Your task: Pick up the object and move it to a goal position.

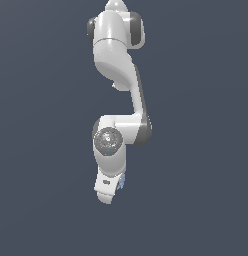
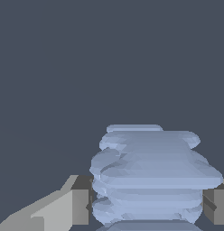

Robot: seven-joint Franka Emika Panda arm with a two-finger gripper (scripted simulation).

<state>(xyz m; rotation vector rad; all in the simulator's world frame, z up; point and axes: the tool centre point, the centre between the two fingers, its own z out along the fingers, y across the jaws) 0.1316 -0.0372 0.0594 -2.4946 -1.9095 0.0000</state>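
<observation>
Wrist view: the gripper [image 2: 147,198] has its two grey fingers [image 2: 80,198] closed in on the pale blue object [image 2: 150,176], one at each flank, with no gap showing between pad and lump; it looks held, not merely straddled. The object fills the space between the jaws; its ribs run across from finger to finger, stacked in layers going away from the camera, so its broad dimension seems to lie along the closing line, though how far it reaches beyond the fingertips I cannot tell.

In the exterior view the gripper [image 1: 112,192] hangs at the low end of the white arm [image 1: 118,75], pointing down; only a sliver of the object [image 1: 121,183] peeps out on the exterior view's right side of the hand. No goal marker shows in either picture.

For the carry, my judgement: keep the squeeze steady; move smoothly and avoid wrist twists, since bumpy ribs give the pads uneven contact and the lump could pivot or slip.
</observation>
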